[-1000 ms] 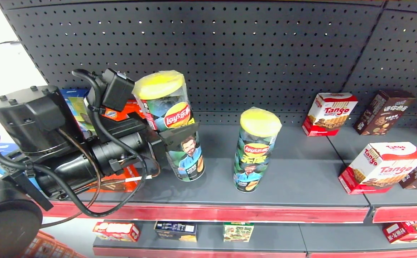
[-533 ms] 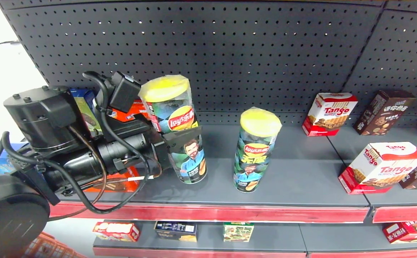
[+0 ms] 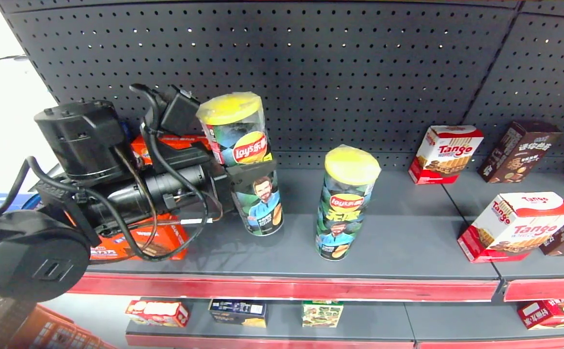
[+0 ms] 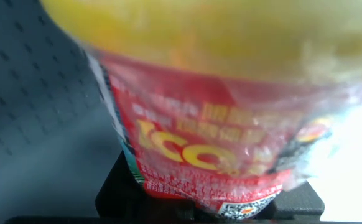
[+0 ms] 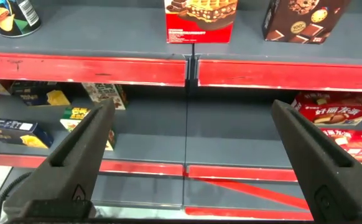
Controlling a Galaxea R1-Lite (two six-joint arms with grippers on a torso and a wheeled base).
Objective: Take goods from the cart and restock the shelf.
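While one can stands placed and a 2nd is in hand, I'd call the restock partway done.
On the shelf top tier, my L gripper is clamped round the held chip can. It's upright at 9 o'clock of the standing chip can, near but apart; can't tell if its base touches. Left to do, IMO: seat it, let go, fetch more. R gripper is spread wide, nothing in it.

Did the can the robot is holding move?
Yes. The held can moved right, closer to the standing can, and deeper toward the pegboard.
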